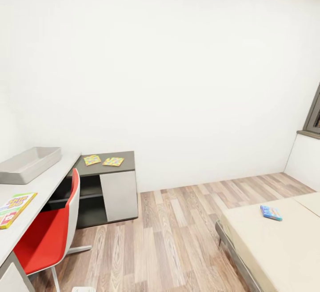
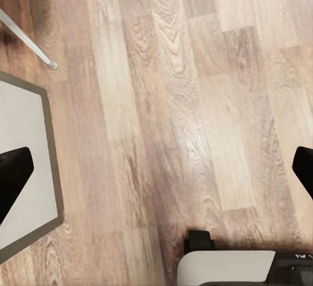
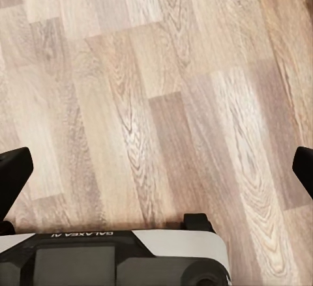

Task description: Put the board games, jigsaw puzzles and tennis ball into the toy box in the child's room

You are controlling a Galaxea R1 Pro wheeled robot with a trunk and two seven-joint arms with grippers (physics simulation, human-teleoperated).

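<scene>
The pale grey toy box point(image 1: 29, 164) stands at the far left end of the table point(image 1: 42, 185). A SKIP-BO board game point(image 1: 15, 209) lies on the table nearer to me. Two jigsaw puzzles point(image 1: 92, 159) point(image 1: 113, 161) lie side by side on the dark cabinet top adjoining the table. A blue board game point(image 1: 271, 212) rests on the beige bed point(image 1: 275, 252) at the lower right. The tennis ball is out of view. My left gripper point(image 2: 156, 175) and right gripper point(image 3: 156, 172) both hang open over the wood floor, holding nothing.
A red chair point(image 1: 49, 234) stands tucked at the table. A grey-and-white cabinet point(image 1: 118, 194) sits against the white wall. Wood plank floor point(image 1: 178, 230) lies between table and bed. A dark window frame point(image 1: 313, 119) is at the right edge. A chair leg point(image 2: 26, 38) shows below my left gripper.
</scene>
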